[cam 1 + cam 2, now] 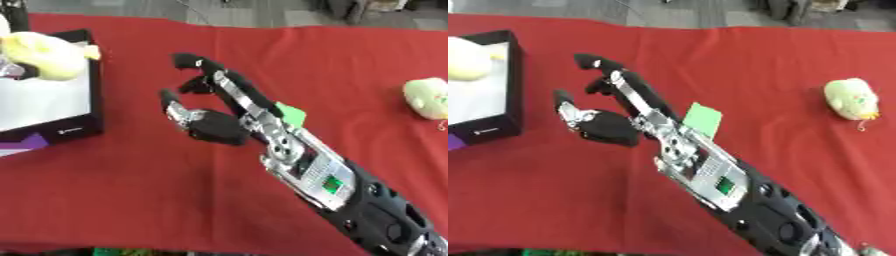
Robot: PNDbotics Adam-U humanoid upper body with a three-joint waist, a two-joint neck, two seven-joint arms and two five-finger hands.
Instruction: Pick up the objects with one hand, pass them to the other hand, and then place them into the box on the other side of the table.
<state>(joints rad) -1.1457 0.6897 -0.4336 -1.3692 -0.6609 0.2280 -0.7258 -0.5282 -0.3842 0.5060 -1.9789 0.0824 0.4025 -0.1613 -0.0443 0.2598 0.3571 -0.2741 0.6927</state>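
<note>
My right hand (214, 127) reaches in from the lower right and hovers over the middle of the red table, fingers spread and relaxed, holding nothing. It points toward the black box with a white inside (94, 90) at the left edge and stops short of it. My left hand holds a pale yellow soft toy (44, 52) over the box. A second pale yellow-green soft toy (850, 97) lies on the cloth far to the right, away from the hand. A flat green piece (702, 119) lies on the table, partly hidden under my forearm. My left hand shows partly at the left edge of the left eye view.
A red cloth (131, 200) covers the table, and grey floor shows beyond its far edge. A purple patch (22, 142) sits at the box's near corner.
</note>
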